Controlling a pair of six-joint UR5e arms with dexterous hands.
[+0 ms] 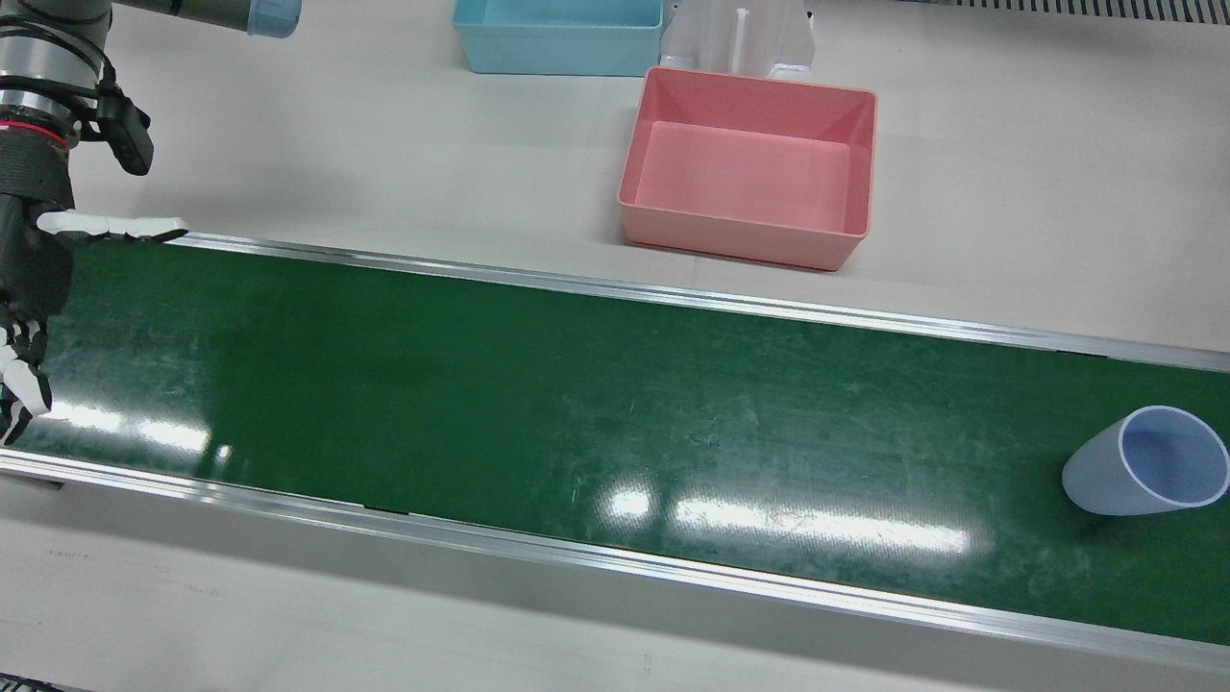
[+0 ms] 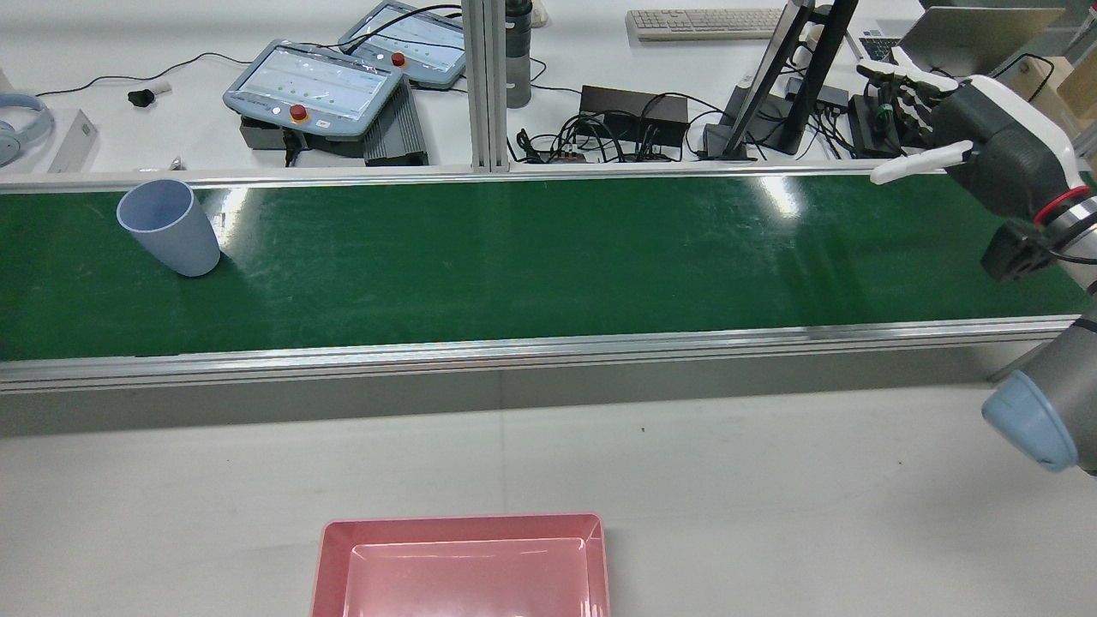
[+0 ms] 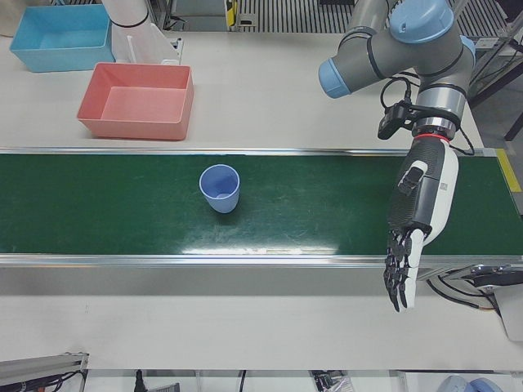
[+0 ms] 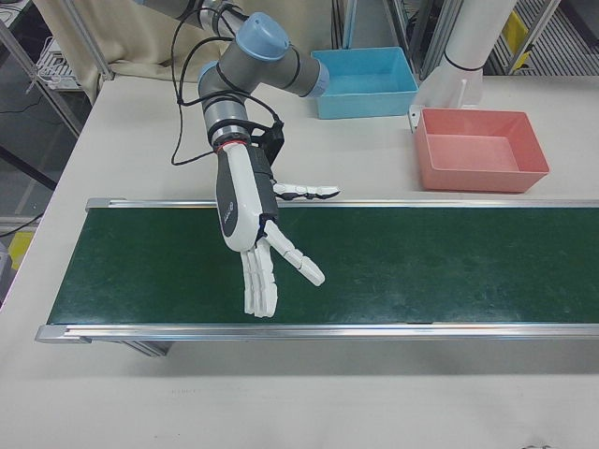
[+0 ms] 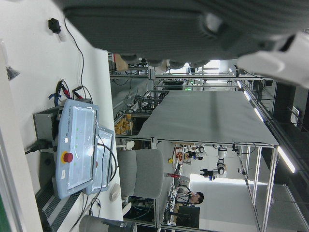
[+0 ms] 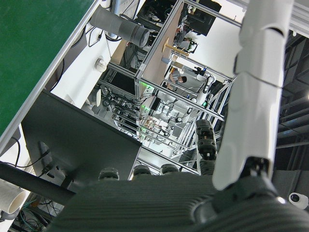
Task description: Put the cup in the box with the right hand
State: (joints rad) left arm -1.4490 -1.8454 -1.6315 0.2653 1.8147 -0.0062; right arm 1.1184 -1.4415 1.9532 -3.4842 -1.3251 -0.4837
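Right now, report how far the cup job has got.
Nothing looks done yet: the cup stands upright on the green belt, untouched. In hand: the right hand hovers open over the belt's far end, well away from it. Left: grasp it and place it in the empty pink box.

On my tabletop I count one pale blue cup (image 1: 1148, 461), one pink box (image 1: 750, 164), one blue box (image 1: 557, 35) and one green conveyor belt (image 1: 538, 404), plus two teach pendants (image 2: 315, 83) beyond it.
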